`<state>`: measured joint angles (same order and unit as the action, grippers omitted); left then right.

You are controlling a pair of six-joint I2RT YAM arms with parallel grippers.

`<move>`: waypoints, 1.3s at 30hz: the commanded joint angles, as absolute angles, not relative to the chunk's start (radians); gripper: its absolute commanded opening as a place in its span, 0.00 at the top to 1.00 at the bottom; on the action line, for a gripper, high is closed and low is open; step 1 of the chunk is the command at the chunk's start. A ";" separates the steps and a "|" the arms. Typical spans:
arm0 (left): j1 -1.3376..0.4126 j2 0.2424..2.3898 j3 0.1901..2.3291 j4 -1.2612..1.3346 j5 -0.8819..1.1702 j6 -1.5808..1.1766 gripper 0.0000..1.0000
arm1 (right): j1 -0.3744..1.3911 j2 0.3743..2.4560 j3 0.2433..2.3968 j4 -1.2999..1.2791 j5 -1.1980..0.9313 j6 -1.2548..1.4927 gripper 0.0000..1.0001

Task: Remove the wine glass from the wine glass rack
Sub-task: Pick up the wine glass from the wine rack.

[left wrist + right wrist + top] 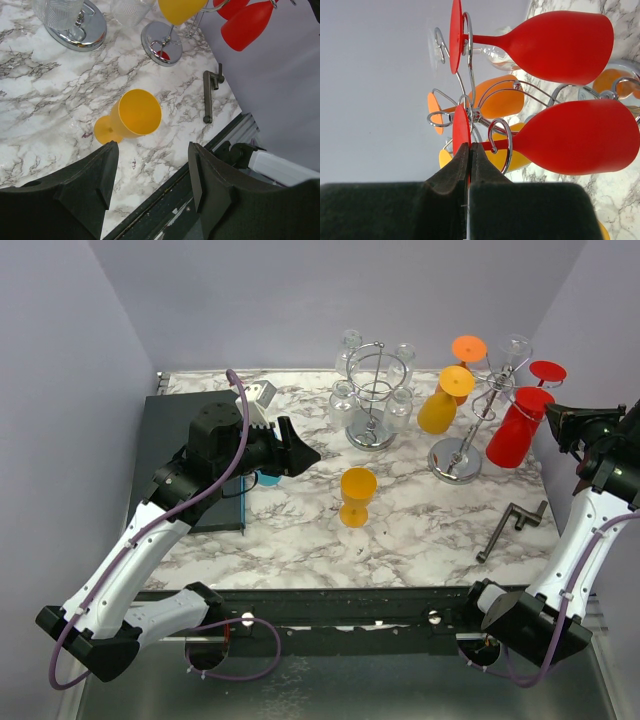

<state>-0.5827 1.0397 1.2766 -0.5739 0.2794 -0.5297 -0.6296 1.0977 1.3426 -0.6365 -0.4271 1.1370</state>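
Lower frame: my right tool [469, 150] clenches the foot rim of a red wine glass [575, 137], probably light, slick and brittle; its stem looks the surer hold. My left tool [152, 147] hangs released.

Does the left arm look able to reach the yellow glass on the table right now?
Probably yes. The left gripper is open and pointed toward the yellow glass, which sits alone on the table with nothing between them.

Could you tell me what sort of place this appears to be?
Probably a robot test cell, not a kitchen: plain walls box in a marble-look table, two arms are bolted at its near edge, and glass racks stand on it.
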 commanded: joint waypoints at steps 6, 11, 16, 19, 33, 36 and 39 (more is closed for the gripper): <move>-0.585 1.034 1.293 -0.583 0.262 -0.516 0.36 | -0.634 1.079 1.296 -0.535 -0.410 1.161 0.99; -0.586 1.034 1.294 -0.583 0.258 -0.514 0.36 | -0.634 1.073 1.297 -0.527 -0.377 1.176 0.99; -0.585 1.034 1.295 -0.584 0.255 -0.512 0.36 | -0.634 1.063 1.295 -0.526 -0.340 1.191 0.99; -0.585 1.035 1.295 -0.584 0.253 -0.511 0.36 | -0.634 1.057 1.312 -0.554 -0.294 1.188 0.99; -0.585 1.043 1.295 -0.584 0.245 -0.503 0.36 | -0.634 1.081 1.349 -0.600 -0.301 1.143 0.99; -0.585 1.045 1.292 -0.584 0.244 -0.503 0.36 | -0.634 1.085 1.360 -0.623 -0.313 1.129 0.99; -0.585 1.043 1.286 -0.584 0.239 -0.503 0.36 | -0.634 1.087 1.352 -0.632 -0.346 1.126 1.00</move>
